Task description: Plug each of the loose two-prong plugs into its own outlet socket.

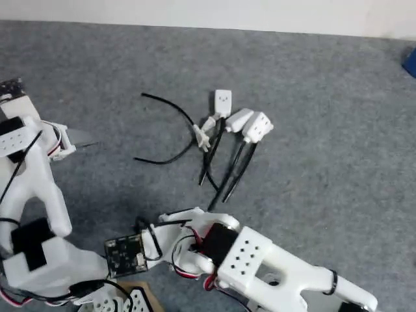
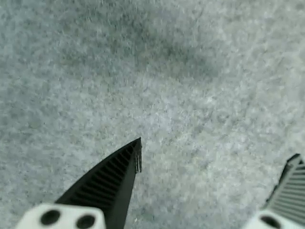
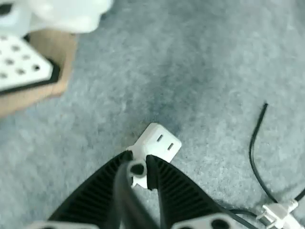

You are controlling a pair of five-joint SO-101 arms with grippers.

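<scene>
A grey, felt-like carpet (image 1: 338,130) covers the whole work surface. A pale strip of wall (image 1: 260,13) runs along its far edge, and a corner of a blue object (image 1: 411,62) shows at the right border. A wooden board (image 3: 43,86) lies on the near side by the arms' bases. The right gripper (image 3: 138,164) is clamped narrowly on the back end of a white outlet socket (image 3: 157,140), whose two-slot face points away from the fingers just above the carpet. The left gripper (image 2: 217,149) hangs over bare carpet at the left side, its jaws spread wide with nothing between them. Near the middle of the carpet lies a cluster of three other white connector pieces (image 1: 258,127) with black cords (image 1: 227,169) trailing toward the arms. A two-prong plug (image 1: 203,135) sits just beside them, on a cord that curves off to the left.
</scene>
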